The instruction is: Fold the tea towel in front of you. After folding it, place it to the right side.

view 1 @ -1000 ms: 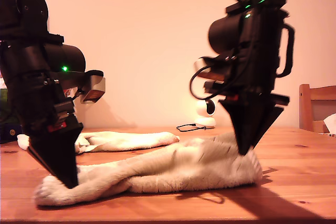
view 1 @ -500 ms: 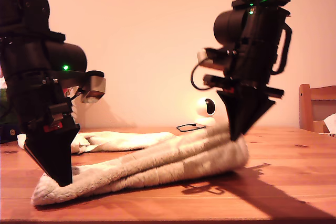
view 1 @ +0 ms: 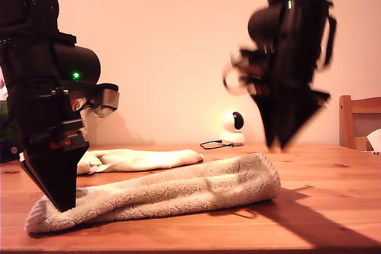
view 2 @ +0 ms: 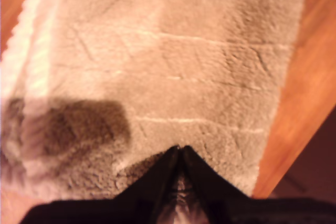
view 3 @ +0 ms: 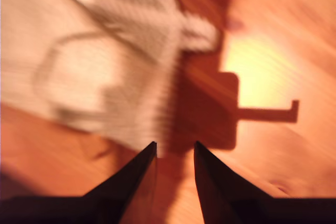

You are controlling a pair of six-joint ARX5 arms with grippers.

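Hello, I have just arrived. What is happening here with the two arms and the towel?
Two robot arms are folding a pale tea towel on a wooden table. My first gripper is shut on the towel's end at the exterior view's left. My second gripper is open, holds nothing and hangs above the towel's other end. The towel lies folded in a long roll. A second cloth lies behind it.

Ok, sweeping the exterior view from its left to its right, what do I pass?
My first gripper pinching the towel → second towel behind → black cord → small white camera → my second gripper, lifted clear → wooden chair.
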